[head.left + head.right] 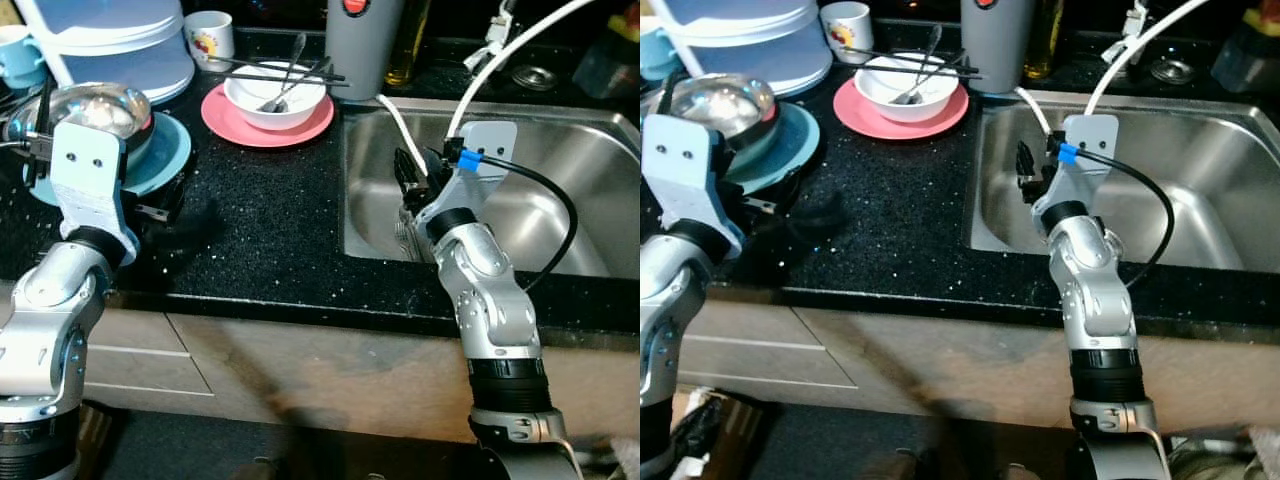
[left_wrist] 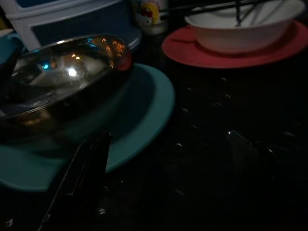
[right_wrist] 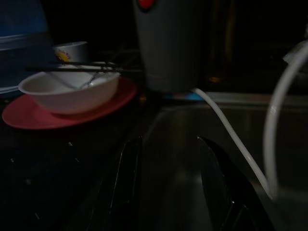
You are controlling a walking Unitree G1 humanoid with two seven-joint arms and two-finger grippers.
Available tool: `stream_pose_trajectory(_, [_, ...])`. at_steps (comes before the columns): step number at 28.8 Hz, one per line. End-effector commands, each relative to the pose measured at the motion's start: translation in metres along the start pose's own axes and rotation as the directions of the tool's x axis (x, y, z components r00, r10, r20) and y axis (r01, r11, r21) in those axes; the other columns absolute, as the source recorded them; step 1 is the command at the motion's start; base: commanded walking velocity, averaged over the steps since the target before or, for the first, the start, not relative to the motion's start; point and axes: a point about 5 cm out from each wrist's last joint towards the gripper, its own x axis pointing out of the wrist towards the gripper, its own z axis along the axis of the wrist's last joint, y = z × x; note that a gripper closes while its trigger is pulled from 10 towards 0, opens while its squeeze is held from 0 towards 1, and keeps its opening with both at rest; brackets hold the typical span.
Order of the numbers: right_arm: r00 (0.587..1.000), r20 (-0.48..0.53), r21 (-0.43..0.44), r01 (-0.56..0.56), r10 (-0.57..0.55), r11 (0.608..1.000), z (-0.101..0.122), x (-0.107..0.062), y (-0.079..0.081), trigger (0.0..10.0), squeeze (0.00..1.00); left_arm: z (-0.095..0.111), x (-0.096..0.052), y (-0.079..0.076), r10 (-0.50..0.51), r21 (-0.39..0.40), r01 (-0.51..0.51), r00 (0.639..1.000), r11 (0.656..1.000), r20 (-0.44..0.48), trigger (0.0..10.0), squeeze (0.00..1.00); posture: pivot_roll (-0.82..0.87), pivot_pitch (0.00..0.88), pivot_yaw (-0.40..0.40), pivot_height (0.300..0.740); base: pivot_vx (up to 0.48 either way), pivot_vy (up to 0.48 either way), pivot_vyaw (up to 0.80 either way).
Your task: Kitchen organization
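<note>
Left gripper (image 2: 163, 159), jaws open, points past the steel bowl (image 2: 57, 77) on its left; right gripper (image 3: 168, 187), open-jawed, hovers over the sink (image 1: 560, 160)

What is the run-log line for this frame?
left gripper: open, by teal plate | right gripper: open, over sink edge | white bowl: on pink plate

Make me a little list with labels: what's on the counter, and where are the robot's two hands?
counter: black speckled countertop
pink plate: holds white bowl with spoon and chopsticks
teal plate: holds shiny steel bowl
sink: steel basin
left gripper: open, beside teal plate
right gripper: open, at sink's left rim
</note>
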Motion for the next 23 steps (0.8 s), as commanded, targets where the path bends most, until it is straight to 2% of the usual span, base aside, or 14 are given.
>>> stream_pose_trajectory(1, [1.0, -0.013, 0.002, 0.018, -0.018, 1.0, -0.0026, -0.0011, -0.0048, 10.0, 0.0, -0.0005, -0.001, -0.0031, -0.015, 0.012, 0.015, 1.0, 1.0, -0.009, 10.0, 0.0, 0.07, 0.113, -0.012, 0.74, 0.0, 0.0, 0.0])
stream_pose_trajectory(21, [1.0, -0.011, 0.005, 0.011, -0.01, 1.0, -0.0025, -0.0009, -0.003, 10.0, 0.0, 0.0029, -0.0007, -0.0045, -0.013, 0.005, 0.013, 1.0, 1.0, 0.008, 10.0, 0.0, 0.07, 0.1, -0.015, 0.74, 0.0, 0.0, 0.0])
stream_pose_trajectory(23, [1.0, -0.01, 0.005, 0.01, -0.01, 1.0, -0.0023, -0.001, -0.0027, 10.0, 0.0, 0.0031, -0.0004, -0.0065, -0.025, 0.004, 0.025, 1.0, 1.0, 0.006, 10.0, 0.0, 0.07, 0.099, -0.014, 0.74, 0.0, 0.465, 0.0])
